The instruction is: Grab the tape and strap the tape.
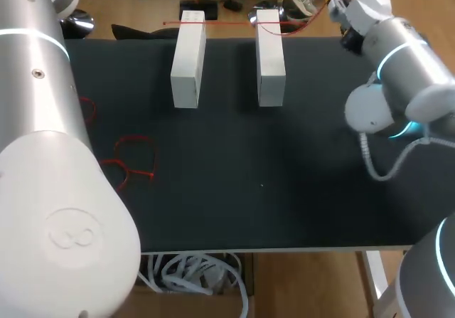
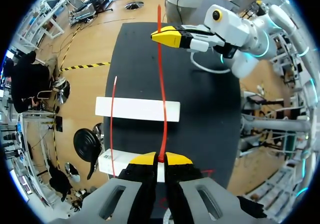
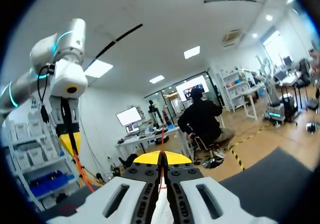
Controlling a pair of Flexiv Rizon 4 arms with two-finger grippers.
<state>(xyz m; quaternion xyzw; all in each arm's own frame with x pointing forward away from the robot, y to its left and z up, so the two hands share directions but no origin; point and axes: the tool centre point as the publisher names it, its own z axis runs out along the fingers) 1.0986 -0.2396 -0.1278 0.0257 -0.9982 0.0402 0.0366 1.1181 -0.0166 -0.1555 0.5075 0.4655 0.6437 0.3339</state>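
**Q:** Left pincer?
**A:** My left pincer (image 2: 159, 158) is pinched narrow on the red tape (image 2: 162, 98), with a yellow tip against it from each side. It sits well above the left white block (image 2: 120, 162).

**Q:** Right one?
**A:** My right pincer (image 3: 161, 158) is nearly closed too, with the thin red tape caught between its tips. In the left wrist view it shows ahead, beyond the right white block (image 2: 135, 108).

**Q:** So where's the tape?
**A:** It's strung in a line between my two pincers, off the desk (image 1: 284, 190), and passes over both blocks. A short end goes on past the right pincer. The head view has a loose strand across the blocks' far ends. I can't tell if it touches their tops.

**Q:** Blocks?
**A:** They're parallel, side by side but apart, on the far part of the desk.

**Q:** Anything else?
**A:** A loose red strand (image 2: 113, 129) curves beside the taut tape, over the same blocks. Red loops (image 1: 135, 158) lie on the desk's left side by my left arm (image 1: 43, 154), well apart from the blocks. My right arm (image 1: 405, 69) comes in at the far right corner.
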